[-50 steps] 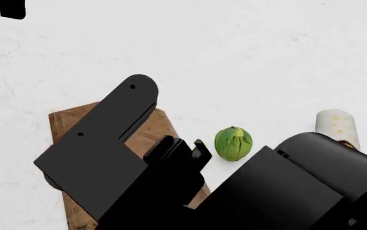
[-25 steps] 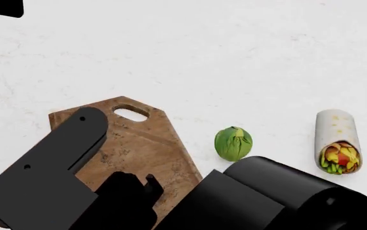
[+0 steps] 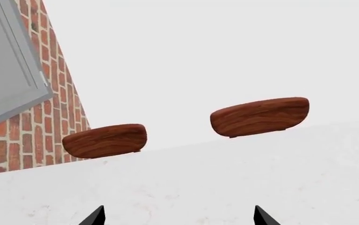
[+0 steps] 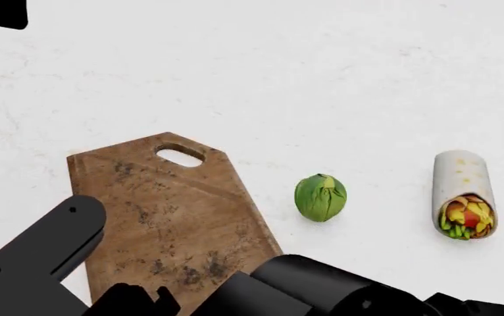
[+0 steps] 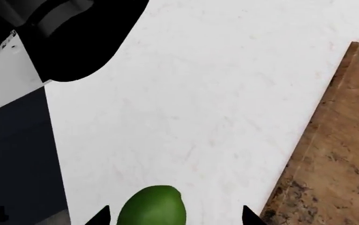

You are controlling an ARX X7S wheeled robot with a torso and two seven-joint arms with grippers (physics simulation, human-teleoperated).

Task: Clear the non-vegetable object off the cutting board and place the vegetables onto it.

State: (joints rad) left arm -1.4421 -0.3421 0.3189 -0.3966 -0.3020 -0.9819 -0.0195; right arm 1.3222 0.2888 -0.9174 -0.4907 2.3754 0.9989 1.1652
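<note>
Looking down from the head view onto a white bench [image 4: 322, 79]; worn brown cutting board [image 4: 168, 210] at about eight o'clock, bare on its visible surface, handle hole toward twelve; small leafy green ball [image 4: 320, 197] just right of the board, off it; tortilla wrap [image 4: 464, 193] at three o'clock, well apart from the board, filling end toward six. Seen from the right wrist: smooth dark-green oval [image 5: 153, 209] on the bench beside the board edge, between the spread fingers of the right gripper [image 5: 176, 216], not yet touched. Left gripper [image 3: 178, 219] likewise spread, holding nothing, facing two wooden chair backs [image 3: 259, 116]. Likely firm, light, smooth and prone to rolling; best pinched across the widest middle.
</note>
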